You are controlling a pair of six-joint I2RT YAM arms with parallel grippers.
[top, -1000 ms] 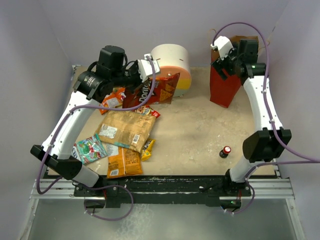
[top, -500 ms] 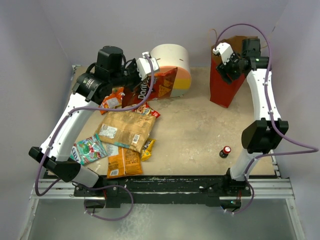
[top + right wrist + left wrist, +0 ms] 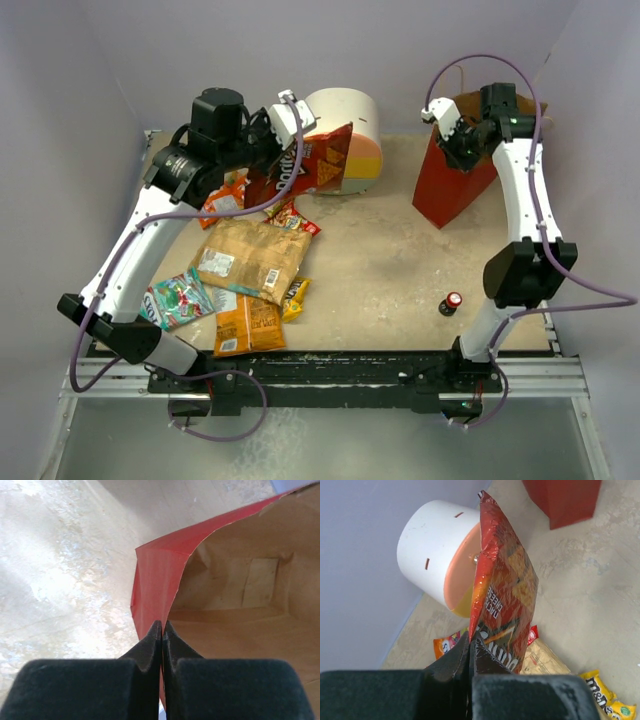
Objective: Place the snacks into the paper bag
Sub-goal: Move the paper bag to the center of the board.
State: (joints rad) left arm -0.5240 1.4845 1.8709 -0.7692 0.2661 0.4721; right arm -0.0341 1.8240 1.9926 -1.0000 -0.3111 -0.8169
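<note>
My left end effector (image 3: 471, 639) is pinched shut on an edge seam of the Doritos bag (image 3: 506, 592), holding it above the tabletop (image 3: 580, 600) by the drawer unit (image 3: 427, 550). My right end effector (image 3: 162, 628) clamps the rim of the paper bag (image 3: 154, 575), far right. Both look light, crinkly and floppy, so I judge edges grip best.

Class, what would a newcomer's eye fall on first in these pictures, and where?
The red Doritos bag, pinched and lifted by the left gripper before the round white-and-orange drawer unit at back left. At back right, the right gripper clamps the rim of the red-sided paper bag. Other snack packets lie scattered at front left.
</note>
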